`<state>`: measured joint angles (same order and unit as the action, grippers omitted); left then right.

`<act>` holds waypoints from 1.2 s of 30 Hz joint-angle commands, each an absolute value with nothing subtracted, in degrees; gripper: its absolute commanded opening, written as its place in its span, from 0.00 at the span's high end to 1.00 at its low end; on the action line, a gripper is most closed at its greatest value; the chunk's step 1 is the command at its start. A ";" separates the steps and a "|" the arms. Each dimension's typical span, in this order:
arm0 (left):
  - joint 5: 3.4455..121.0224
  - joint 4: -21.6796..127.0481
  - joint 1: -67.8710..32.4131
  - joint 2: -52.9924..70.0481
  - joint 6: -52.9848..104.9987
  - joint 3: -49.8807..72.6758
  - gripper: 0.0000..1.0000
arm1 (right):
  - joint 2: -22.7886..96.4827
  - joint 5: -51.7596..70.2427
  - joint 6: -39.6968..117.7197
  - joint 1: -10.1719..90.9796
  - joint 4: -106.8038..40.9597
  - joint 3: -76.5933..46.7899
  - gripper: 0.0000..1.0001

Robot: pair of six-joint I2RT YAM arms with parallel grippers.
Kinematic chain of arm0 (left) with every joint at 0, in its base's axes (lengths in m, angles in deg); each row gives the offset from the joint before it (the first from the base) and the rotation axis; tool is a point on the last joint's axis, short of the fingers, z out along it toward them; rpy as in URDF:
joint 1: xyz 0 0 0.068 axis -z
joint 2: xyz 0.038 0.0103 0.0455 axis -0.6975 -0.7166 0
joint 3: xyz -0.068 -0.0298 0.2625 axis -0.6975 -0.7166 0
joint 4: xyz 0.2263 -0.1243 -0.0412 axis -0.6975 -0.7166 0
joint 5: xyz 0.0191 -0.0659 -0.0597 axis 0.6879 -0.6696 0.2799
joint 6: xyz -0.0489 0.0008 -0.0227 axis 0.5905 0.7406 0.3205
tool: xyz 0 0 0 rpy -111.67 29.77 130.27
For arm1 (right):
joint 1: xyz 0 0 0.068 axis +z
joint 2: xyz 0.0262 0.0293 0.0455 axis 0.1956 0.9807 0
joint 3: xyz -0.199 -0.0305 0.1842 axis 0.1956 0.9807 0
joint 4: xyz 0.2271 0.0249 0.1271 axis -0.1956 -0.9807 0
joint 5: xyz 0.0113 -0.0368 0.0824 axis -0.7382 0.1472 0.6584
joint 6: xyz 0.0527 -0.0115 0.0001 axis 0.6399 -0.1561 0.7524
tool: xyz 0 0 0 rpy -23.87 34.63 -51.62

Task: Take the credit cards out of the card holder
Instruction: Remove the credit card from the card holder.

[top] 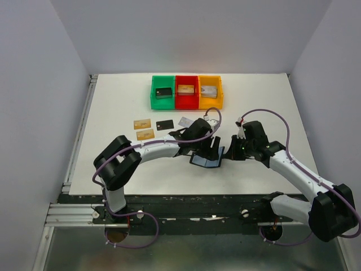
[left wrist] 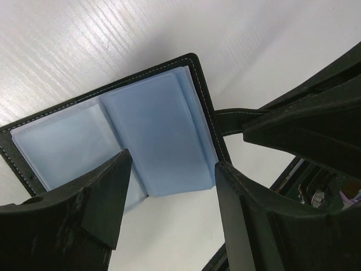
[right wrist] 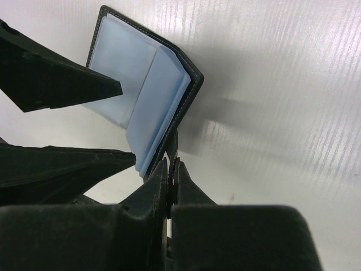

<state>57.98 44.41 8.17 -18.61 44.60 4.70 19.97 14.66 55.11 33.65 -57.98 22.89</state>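
Nearest me, the card holder lies open on the bench between the two arms. My right jaws are clenched on the stitched strap of its black cover, which lifts that side. My left jaws stand released, astride the loose blue-grey pocket leaf, grasping nothing.

I judge the holder light and floppy, with glossy sleeves that will slide under a pinch, so the cover strap is the sound place to pin it. A card would be thin, stiff and slick, best taken by whatever edge pokes from a pocket mouth. I see no card in the pockets on show; the ones behind I cannot tell.

Further out, two tan cards, a black card and a silver-grey card lie flat on the bench.

Farthest, the green bin holds a black block, the red bin a tan block, and the orange bin a grey block.
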 commanded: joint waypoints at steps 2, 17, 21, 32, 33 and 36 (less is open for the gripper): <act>57.40 41.88 9.12 -20.83 42.82 7.25 0.26 | 19.84 13.99 55.05 33.34 -58.78 21.97 1.00; 59.15 38.81 10.09 -23.64 41.15 10.15 0.25 | 19.31 15.40 55.40 33.43 -58.69 21.88 1.00; 61.35 38.01 10.09 -23.38 41.15 10.07 0.26 | 18.96 15.22 55.14 33.34 -58.96 21.62 1.00; 69.61 37.22 10.09 -19.17 42.20 7.87 0.26 | 18.87 15.13 54.87 33.43 -59.13 21.88 1.00; 69.96 37.40 10.09 -18.55 42.37 7.61 0.27 | 18.87 15.14 54.87 33.34 -59.13 21.88 1.00; 72.33 37.75 10.09 -17.14 42.73 6.73 0.26 | 18.87 15.14 54.61 33.43 -59.22 21.88 1.00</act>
<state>66.53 37.96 9.86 -20.99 42.11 8.02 19.84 14.70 55.09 33.65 -58.22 22.87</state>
